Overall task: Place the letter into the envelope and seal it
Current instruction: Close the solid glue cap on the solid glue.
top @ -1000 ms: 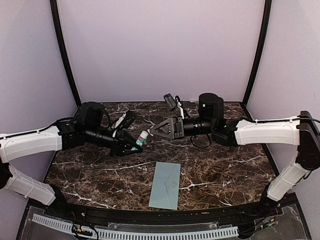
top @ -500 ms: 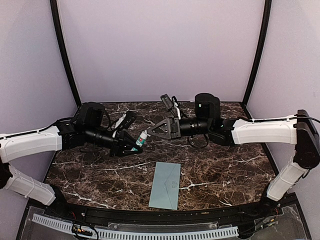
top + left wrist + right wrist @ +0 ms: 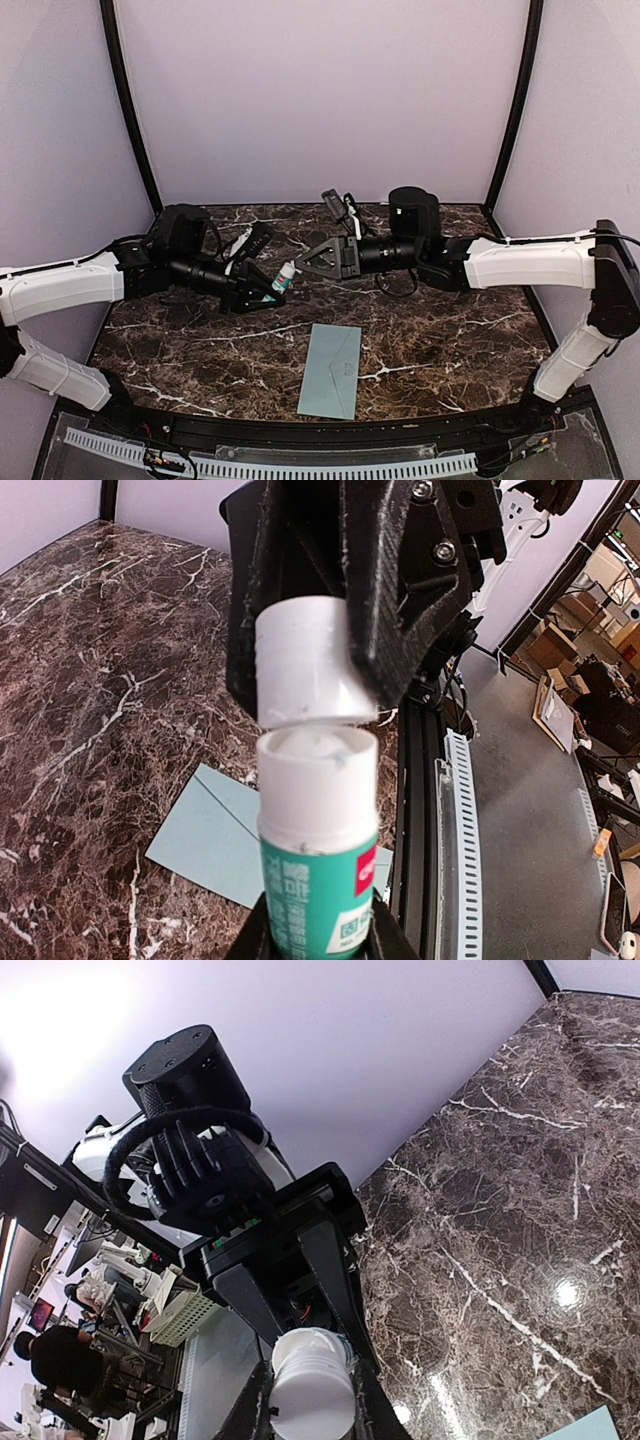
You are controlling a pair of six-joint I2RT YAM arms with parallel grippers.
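The envelope [image 3: 333,370] lies flat near the table's front edge with its flap folded down; the left wrist view shows it as the envelope [image 3: 215,835] behind the glue stick. The letter is out of view. Above the table's middle, my left gripper [image 3: 268,290] is shut on the green-and-white glue stick [image 3: 318,860]. My right gripper [image 3: 303,262] is shut on the stick's white cap [image 3: 305,660], which sits at the stick's open end with a thin gap showing. In the right wrist view the cap [image 3: 312,1390] fills the space between the fingers.
The dark marble table [image 3: 450,340] spreads under both arms. A black rail and a white slotted strip [image 3: 270,465] run along the near edge. Lilac walls close in the back and both sides.
My right gripper has moved a little to the left with the cap, closing in on the glue stick's open end. The left arm and the envelope have stayed put.
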